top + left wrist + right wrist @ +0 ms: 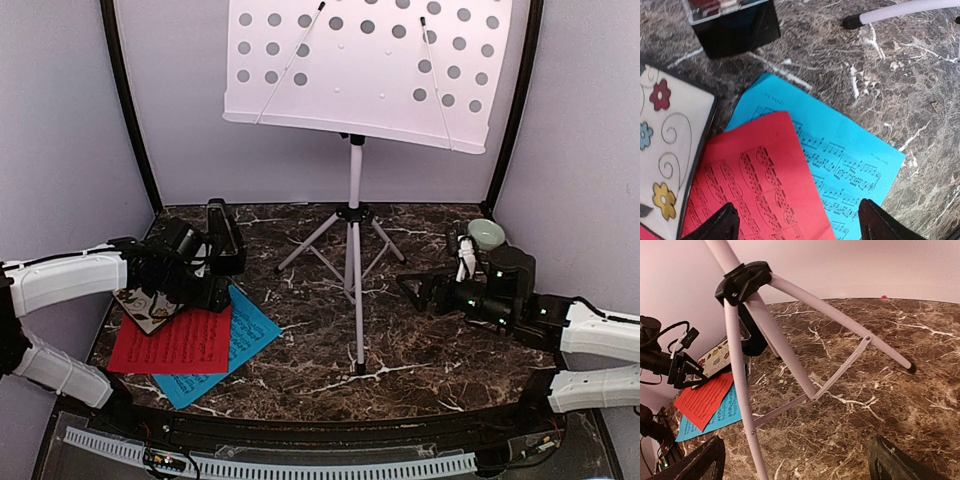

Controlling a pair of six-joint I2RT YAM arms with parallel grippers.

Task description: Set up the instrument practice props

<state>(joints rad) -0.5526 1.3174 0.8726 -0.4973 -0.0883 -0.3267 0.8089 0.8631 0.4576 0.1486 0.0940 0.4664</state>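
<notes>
The white perforated music stand (360, 70) stands upright mid-table on its tripod legs (352, 240), whose hub (742, 282) and legs fill the right wrist view. A red sheet (175, 340) of printed music overlaps a blue sheet (250, 335) at front left. Both lie flat under my left gripper (795, 225), which hovers open above the red sheet (755, 190) and blue sheet (840, 155). The black metronome (222, 238) stands just behind it, also seen as the metronome (735, 25). My right gripper (800, 465) is open and empty, facing the tripod from the right.
A square floral tile (150, 305) lies partly on top of the red sheet's back left part. A pale green bowl (487, 234) sits at the back right behind my right arm. Grey walls enclose the marble table (420, 360) on three sides.
</notes>
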